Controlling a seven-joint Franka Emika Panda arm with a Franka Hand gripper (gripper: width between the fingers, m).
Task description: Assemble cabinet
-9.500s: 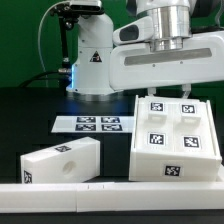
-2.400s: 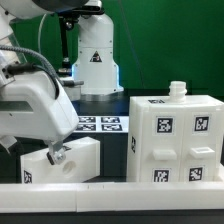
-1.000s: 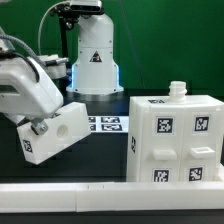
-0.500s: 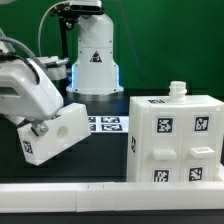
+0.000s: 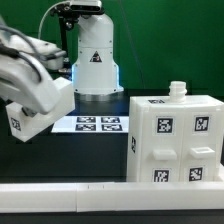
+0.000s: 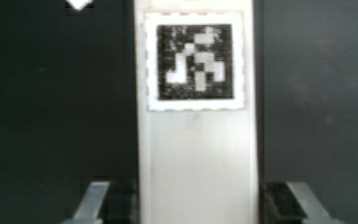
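Cabinet body (image 5: 170, 145) is standing on the black table (image 5: 100, 165) at the exterior view's right, with its tags facing the camera and a small knob (image 5: 177, 90) sticking up from its top. The arm (image 5: 38, 85) is holding the loose part (image 5: 22, 122) clear of the table at the exterior view's left, well apart from the body. One tag is showing on the part's end, but the arm is covering much of it, so its angle is hard to tell. The marker board (image 5: 95, 124) is lying farther back between the two, the long rail (image 5: 110, 198) is running along the front, and the robot base (image 5: 92, 55) is standing behind. A path across to the body is likely passing over the board and close to the knob. So, as I judge it, the part is needing height to clear both, and squaring up before going down.

From the wrist view, the claw (image 6: 194, 205) is gripping that part across its narrow width, with one finger (image 6: 98, 200) on each long side and a tag (image 6: 194, 60) showing near the far end. The part is sitting centred and straight between the fingers. It is reaching far past them, so, I reckon, slow turning is helping to keep it from swinging in the grip.
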